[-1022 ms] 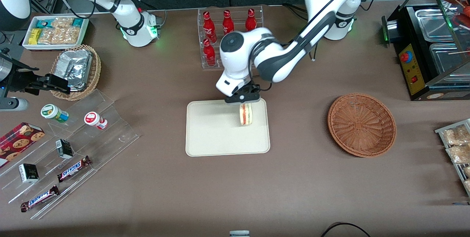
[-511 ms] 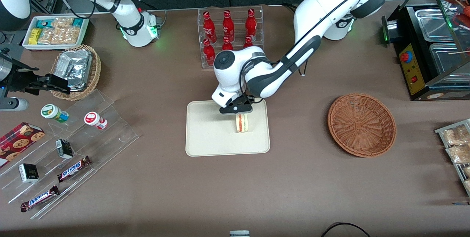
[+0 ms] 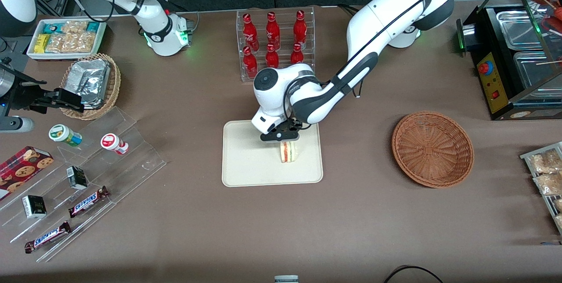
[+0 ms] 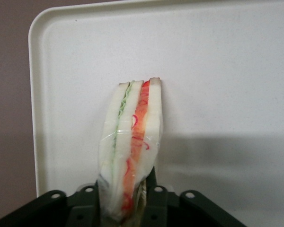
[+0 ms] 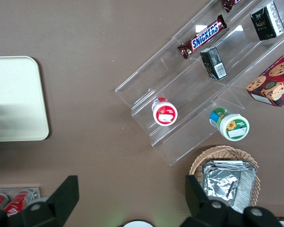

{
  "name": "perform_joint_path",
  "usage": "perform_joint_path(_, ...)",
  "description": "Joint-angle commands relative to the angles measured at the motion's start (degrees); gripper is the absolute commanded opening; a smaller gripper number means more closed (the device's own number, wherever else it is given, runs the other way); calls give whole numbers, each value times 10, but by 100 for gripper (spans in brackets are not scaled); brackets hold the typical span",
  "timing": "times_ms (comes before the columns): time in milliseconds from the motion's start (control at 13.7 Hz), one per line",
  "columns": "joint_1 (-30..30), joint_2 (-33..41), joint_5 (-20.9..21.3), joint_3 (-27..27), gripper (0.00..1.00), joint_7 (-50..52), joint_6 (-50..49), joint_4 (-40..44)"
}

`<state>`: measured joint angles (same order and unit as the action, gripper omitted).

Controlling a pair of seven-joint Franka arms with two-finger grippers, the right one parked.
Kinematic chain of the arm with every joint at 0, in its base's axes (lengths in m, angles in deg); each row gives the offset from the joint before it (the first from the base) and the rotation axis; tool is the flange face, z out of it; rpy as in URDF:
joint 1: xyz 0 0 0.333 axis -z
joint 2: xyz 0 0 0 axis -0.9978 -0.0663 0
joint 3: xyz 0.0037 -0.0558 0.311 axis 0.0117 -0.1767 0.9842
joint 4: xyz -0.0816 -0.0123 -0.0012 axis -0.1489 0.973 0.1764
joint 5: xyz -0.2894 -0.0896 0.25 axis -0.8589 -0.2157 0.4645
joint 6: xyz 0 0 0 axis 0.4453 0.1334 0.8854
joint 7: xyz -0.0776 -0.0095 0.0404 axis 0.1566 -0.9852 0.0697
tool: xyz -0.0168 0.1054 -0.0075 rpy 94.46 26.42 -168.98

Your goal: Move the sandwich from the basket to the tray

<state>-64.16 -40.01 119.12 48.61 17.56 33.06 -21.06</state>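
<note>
My gripper hangs low over the cream-white tray, opening around the sandwich. The wedge stands on edge with its red, orange and green filling facing the front camera. In the left wrist view the sandwich is between my opening black fingers just above the tray, near one rounded corner; whether it touches the tray I cannot tell. The reddish-brown wicker basket sits with nothing in it toward the working arm's end of the table.
A clear rack of red bottles stands farther from the front camera than the tray. A tan basket of foil packets, a clear stepped display with snacks and a white snack box lie toward the parked arm's end. A black warmer stands past the basket.
My gripper has come down over the tray and shifted a little toward the parked arm's end, carrying the sandwich lower and nearer the tray's surface.
</note>
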Motion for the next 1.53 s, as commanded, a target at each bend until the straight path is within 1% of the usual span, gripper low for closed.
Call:
perform_joint_path(0, 12, -2, 13, 8, 99, 8, -8, 24)
perform_joint_path(146, 11, 16, 6, 7, 99, 11, -19, 27)
perform_joint_path(292, 9, 34, -1, 2, 99, 14, -53, 42)
perform_joint_path(438, 11, 60, -37, 2, 99, 19, -82, 63)
perform_joint_path(584, 9, 93, -59, 2, 99, 19, -101, 63)
perform_joint_path(803, 4, 156, -109, 7, 99, 17, -155, 64)
perform_joint_path(949, -30, 192, -152, 3, 99, 9, -208, 79)
perform_joint_path(1168, -66, 249, -188, 6, 99, -20, -245, 80)
perform_joint_path(1241, -84, 261, -197, 4, 99, -37, -260, 80)
perform_joint_path(1387, -118, 294, -234, 6, 99, -104, -287, 80)
perform_joint_path(1460, -138, 308, -245, 7, 99, -129, -302, 80)
